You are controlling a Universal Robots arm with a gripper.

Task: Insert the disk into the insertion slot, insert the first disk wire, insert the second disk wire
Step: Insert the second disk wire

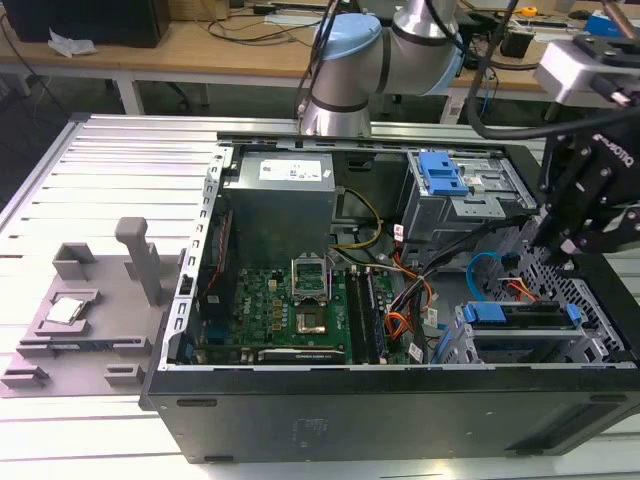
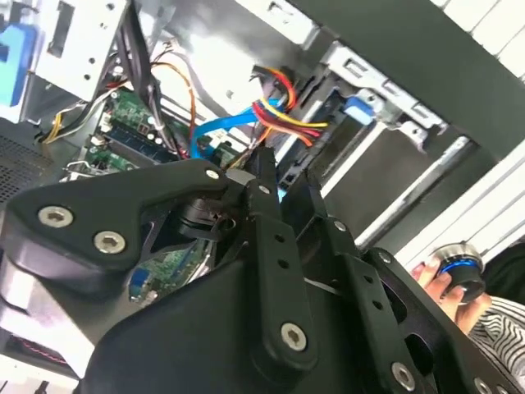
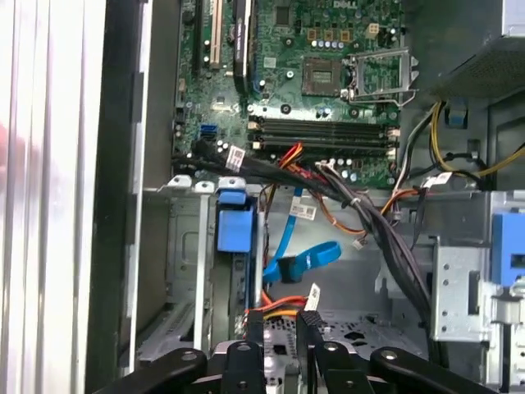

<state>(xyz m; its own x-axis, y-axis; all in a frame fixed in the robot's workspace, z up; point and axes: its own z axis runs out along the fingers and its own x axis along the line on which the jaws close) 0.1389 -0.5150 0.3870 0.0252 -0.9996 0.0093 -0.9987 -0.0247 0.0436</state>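
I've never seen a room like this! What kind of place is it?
Probably a robot lab: a robot arm leans over an open computer on a metal table, with a cluttered workbench behind.

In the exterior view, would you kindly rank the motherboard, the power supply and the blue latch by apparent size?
1. motherboard
2. power supply
3. blue latch: clearly smallest

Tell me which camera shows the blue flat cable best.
The first wrist view: the blue flat cable lies in plain sight, bend included. The second wrist view shows a short stretch among other wires; the exterior view shows a thin arc.
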